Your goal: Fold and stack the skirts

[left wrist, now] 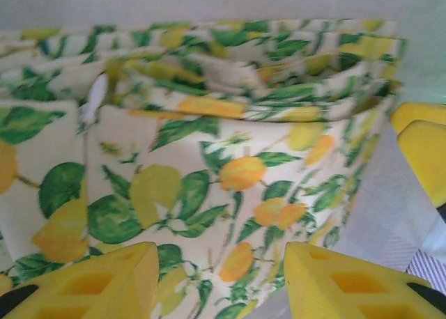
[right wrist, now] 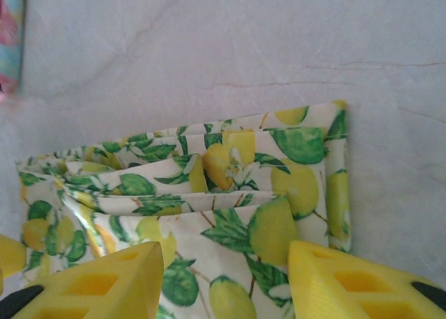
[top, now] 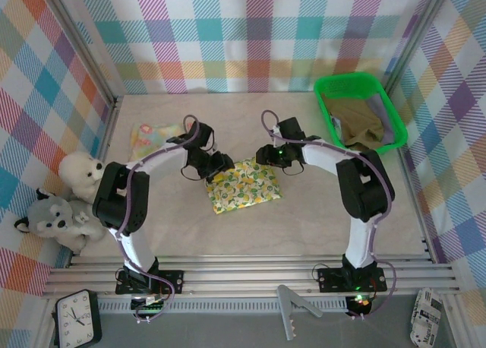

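Note:
A folded yellow-green lemon-print skirt point(top: 243, 185) lies flat at the middle of the table. My left gripper point(top: 218, 166) hovers at its far left corner, and my right gripper point(top: 275, 156) at its far right corner. In the left wrist view the left gripper point(left wrist: 219, 263) is open, its fingers apart above the print point(left wrist: 209, 187). The right gripper point(right wrist: 224, 260) is likewise open over the stacked folds point(right wrist: 230, 187). A folded pale floral skirt point(top: 156, 135) lies at the far left. The olive-khaki skirt point(top: 357, 121) sits in the tray over a lavender-grey one point(top: 391, 135).
The green plastic tray point(top: 342, 83) stands at the back right. A white plush toy point(top: 80, 169) and a grey one point(top: 53, 219) sit along the left wall. Plaid walls enclose three sides, and metal rails point(top: 250, 268) run along the near edge.

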Motion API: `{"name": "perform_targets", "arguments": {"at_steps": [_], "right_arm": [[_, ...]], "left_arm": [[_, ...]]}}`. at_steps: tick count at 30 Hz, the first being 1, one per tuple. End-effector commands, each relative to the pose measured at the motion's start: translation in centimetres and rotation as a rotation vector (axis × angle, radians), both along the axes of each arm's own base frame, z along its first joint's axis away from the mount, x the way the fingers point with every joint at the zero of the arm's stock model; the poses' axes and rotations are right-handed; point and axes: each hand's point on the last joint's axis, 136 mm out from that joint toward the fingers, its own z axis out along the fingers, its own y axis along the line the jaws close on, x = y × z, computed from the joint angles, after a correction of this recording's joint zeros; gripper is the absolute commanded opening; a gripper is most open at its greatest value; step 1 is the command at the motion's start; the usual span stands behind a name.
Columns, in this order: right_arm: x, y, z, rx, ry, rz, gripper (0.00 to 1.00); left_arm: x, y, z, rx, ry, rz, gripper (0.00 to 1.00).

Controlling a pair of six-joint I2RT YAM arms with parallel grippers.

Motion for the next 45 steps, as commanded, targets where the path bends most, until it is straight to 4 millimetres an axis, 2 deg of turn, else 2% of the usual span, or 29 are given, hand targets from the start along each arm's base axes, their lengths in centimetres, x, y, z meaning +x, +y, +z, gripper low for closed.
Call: {"name": "perform_targets", "arguments": {"at_steps": [1, 5, 7, 10, 12, 15, 16, 19, 20, 25, 31, 34, 39, 45], "right_arm": [[-0.6, 1.0, -0.3, 0.000, 0.005, 0.108, 0.50], [-1.1, 2.0, 0.5, 0.072, 0.012, 0.138, 0.47], [-1.5, 2.5, 1.7, 0.126, -0.008, 0.159, 0.38], [-1.9, 3.1, 3.7, 0.185, -0.054, 0.180, 0.19], [-1.8, 3.2, 4.8, 0.212, -0.089, 0.184, 0.13], [-0.7, 2.7, 4.1, 0.165, -0.096, 0.135, 0.12], [-0.1, 2.0, 3.1, 0.114, -0.082, 0.085, 0.15], [1.0, 0.5, 1.0, 0.014, -0.069, -0.002, 0.41], [0.9, 0.5, 0.6, 0.008, -0.061, 0.004, 0.46], [-0.4, 1.6, -1.2, 0.043, 0.029, 0.087, 0.51], [-2.0, 3.3, -1.7, 0.137, 0.094, 0.169, 0.54], [-2.4, 4.1, 0.6, 0.213, 0.058, 0.215, 0.46], [-3.0, 5.0, 5.7, 0.309, -0.037, 0.291, 0.19], [-1.2, 3.2, 7.5, 0.206, -0.149, 0.171, 0.04]], "left_arm": [[-0.2, 0.6, -2.1, 0.020, 0.048, 0.072, 0.50], [-1.3, 2.4, -3.9, 0.112, 0.078, 0.098, 0.49], [-2.1, 3.6, -5.1, 0.172, 0.098, 0.114, 0.49], [-3.2, 4.8, -6.4, 0.209, 0.130, 0.129, 0.49], [-3.6, 5.2, -6.7, 0.220, 0.135, 0.130, 0.49], [-3.8, 5.4, -6.8, 0.227, 0.129, 0.120, 0.49], [-3.7, 5.4, -6.8, 0.231, 0.126, 0.116, 0.49], [-3.5, 5.6, -6.7, 0.248, 0.117, 0.105, 0.49], [-3.5, 5.7, -6.8, 0.252, 0.120, 0.105, 0.49], [-3.4, 5.5, -6.9, 0.245, 0.121, 0.098, 0.50], [-3.3, 5.5, -6.9, 0.245, 0.121, 0.097, 0.50], [-3.4, 5.5, -7.0, 0.246, 0.126, 0.096, 0.50], [-3.3, 5.5, -7.0, 0.244, 0.129, 0.096, 0.50], [-3.2, 5.9, -7.1, 0.253, 0.130, 0.102, 0.50]]}}
